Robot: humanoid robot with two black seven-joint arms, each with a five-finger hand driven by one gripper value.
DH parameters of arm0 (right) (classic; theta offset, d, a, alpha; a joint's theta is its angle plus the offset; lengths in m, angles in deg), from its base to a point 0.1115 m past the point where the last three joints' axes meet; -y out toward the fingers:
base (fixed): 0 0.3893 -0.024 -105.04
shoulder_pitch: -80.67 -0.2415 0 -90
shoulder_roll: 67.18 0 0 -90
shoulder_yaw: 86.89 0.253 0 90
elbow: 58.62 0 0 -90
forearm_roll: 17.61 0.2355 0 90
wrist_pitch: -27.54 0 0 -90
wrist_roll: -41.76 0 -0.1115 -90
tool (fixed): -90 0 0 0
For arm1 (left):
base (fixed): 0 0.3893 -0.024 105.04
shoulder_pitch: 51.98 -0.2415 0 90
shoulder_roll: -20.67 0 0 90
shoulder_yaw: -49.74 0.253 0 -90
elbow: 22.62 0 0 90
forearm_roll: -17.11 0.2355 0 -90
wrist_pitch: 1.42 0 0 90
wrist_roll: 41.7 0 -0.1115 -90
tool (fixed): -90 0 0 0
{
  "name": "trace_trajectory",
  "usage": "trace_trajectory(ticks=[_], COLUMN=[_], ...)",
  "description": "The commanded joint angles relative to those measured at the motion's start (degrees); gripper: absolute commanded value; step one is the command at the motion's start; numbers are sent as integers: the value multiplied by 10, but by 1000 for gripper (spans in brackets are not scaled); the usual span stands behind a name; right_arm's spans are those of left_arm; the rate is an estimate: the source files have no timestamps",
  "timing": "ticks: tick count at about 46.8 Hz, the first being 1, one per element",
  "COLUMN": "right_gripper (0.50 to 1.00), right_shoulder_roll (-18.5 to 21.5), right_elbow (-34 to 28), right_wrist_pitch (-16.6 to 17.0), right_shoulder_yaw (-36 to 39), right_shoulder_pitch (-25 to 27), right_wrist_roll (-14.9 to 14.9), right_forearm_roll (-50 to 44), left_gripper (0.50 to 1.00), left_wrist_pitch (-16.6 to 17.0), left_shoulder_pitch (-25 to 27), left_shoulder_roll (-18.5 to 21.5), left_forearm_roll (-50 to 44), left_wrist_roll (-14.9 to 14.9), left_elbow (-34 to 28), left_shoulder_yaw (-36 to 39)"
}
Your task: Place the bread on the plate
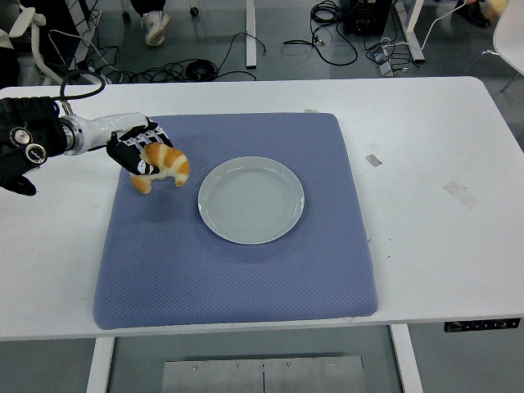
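Left robot hand [137, 152] reaching in from left edge, forearm roughly level, fingers curled around bread [160, 166]. Bread lifted above blue mat [237, 270], shadow beneath, just left of empty plate [251, 200]. White worktop [426, 164] under mat.

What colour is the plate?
The round plate is pale grey-white, seen best in the head view, on the blue mat.

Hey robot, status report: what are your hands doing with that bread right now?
Left hand shut on croissant, held just above blue mat. Right hand not in view. Plate empty, to the croissant's right, path unobstructed.
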Motion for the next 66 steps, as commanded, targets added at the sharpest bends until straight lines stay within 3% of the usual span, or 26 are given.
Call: trace_trajectory(ticks=[1, 30, 43, 66], right_gripper=[1000, 1000, 1000, 1000], right_shoulder_roll=[0, 0, 0, 0], right_elbow=[0, 0, 0, 0], right_wrist_pitch=[0, 0, 0, 0], right_shoulder_yaw=[0, 0, 0, 0], right_shoulder_pitch=[0, 0, 0, 0], right_wrist_roll=[0, 0, 0, 0], right_forearm_roll=[0, 0, 0, 0], left_gripper=[500, 500, 500, 500], left_wrist_pitch=[0, 3, 3, 4], left_shoulder_pitch=[0, 7, 8, 0], left_shoulder_roll=[-1, -26, -76, -126], left_forearm_roll=[-6, -8, -8, -4], left_wrist_roll=[3, 17, 18, 43], left_elbow=[-1, -42, -47, -41], left_shoulder_yaw=[-6, -37, -35, -33])
